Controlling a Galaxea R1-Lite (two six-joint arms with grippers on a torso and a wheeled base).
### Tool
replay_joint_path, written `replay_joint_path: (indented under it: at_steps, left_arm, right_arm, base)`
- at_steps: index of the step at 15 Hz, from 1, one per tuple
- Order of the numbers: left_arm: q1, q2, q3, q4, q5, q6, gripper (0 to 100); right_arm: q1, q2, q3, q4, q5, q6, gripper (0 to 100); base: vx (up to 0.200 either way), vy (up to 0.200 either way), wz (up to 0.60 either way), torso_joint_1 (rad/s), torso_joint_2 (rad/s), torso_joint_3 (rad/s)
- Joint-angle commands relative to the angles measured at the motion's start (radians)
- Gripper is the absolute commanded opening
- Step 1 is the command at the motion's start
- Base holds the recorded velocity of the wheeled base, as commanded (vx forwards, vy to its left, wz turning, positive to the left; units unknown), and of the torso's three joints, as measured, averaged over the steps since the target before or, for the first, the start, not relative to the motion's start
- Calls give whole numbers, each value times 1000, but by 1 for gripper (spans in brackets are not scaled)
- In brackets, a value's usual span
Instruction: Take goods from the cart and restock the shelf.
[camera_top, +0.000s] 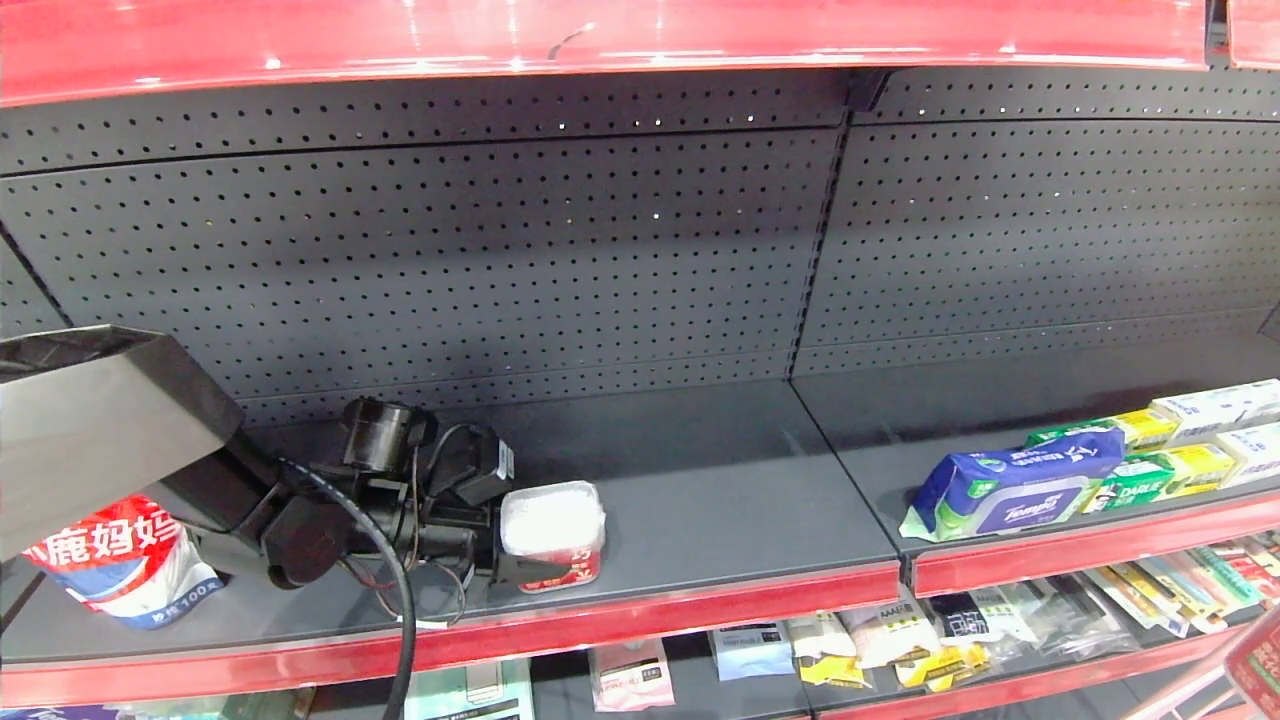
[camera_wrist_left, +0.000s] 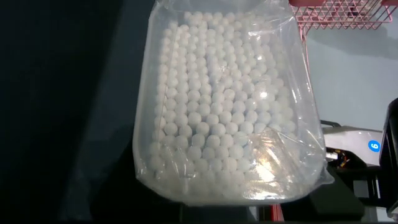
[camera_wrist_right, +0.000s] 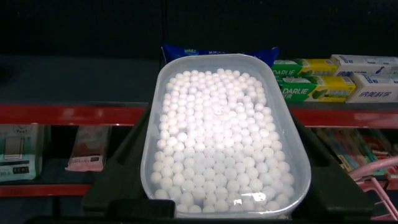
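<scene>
Head view — tub (camera_top: 552, 530) runs lengthwise along shelf (camera_top: 700, 520).

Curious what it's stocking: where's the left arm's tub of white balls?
Head view: the tub of white balls is in the left gripper at the dark shelf's front left, just right of the red-and-white bag.

A grey arm part (camera_top: 90, 420) is covering the top of the soft white bag with red and blue print (camera_top: 125, 580). The clear plastic tub of little white balls (camera_top: 555, 520) is hiding one finger of the left gripper (camera_top: 530, 548). The picture's edge is cutting off most of the pink wire cart (camera_wrist_left: 345, 15). A second clear tub of white balls (camera_wrist_right: 224, 137) is covering most of the blue soft pack (camera_wrist_right: 217, 53) and the ends of the green and yellow boxes (camera_wrist_right: 308, 93). The small packets (camera_top: 860, 635) lower down are looking too small to tell.
</scene>
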Motion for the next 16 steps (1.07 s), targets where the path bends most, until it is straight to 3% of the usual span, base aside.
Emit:
replay_joint_path:
  at_steps: [1, 8, 16]
  left_arm:
    - [-1, 5, -1, 2, 0, 1, 0]
    - [-13, 45, -73, 2, 1, -8, 0]
    - [-12, 62, -70, 0, 3, -1, 0]
  right_arm:
    - [1, -13, 5, -1, 1, 0, 0]
    - [1, -33, 13, -1, 1, 0, 0]
    - [1, -25, 13, -1, 1, 0, 0]
  base:
    - [0, 0, 0, 0, 0, 0]
    - [0, 0, 0, 0, 0, 0]
    - [0, 0, 0, 0, 0, 0]
